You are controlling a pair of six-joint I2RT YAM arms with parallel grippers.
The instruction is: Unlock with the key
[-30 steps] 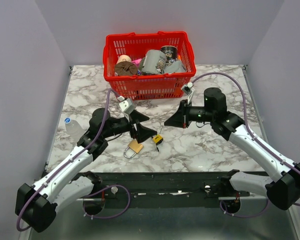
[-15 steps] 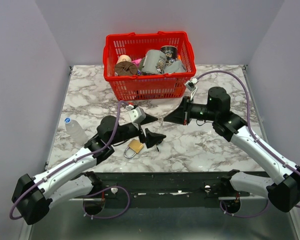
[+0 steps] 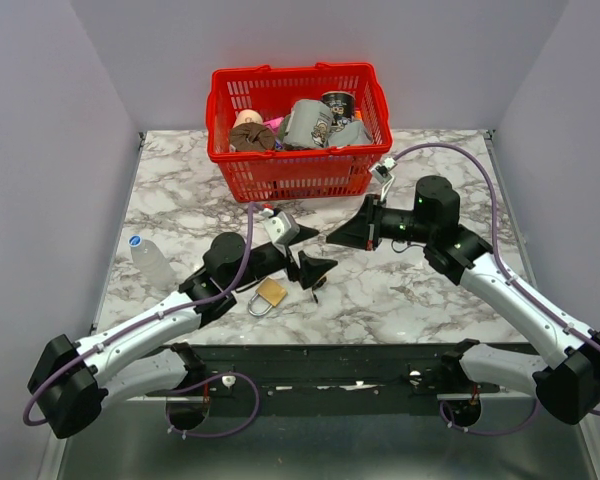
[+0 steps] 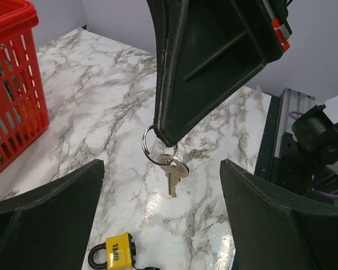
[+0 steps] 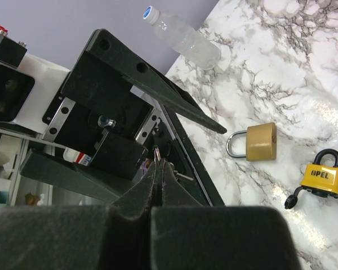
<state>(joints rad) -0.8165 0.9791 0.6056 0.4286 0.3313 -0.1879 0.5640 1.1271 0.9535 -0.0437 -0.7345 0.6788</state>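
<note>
The basket stands on the bench at 12 o'clock, and the bottle lies at 9 o'clock by the edge. The larger padlock lies toward 6 o'clock, with the smaller padlock at its 3 o'clock. The key hangs from the right pincer, between the fingers of the left pincer.

Overhead looks down; close wrist views share yellow padlock.

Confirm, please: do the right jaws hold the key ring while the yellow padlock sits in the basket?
No: the yellow padlock lies on the table, not in the basket, per the left wrist view; the right jaws hold the key ring.
</note>
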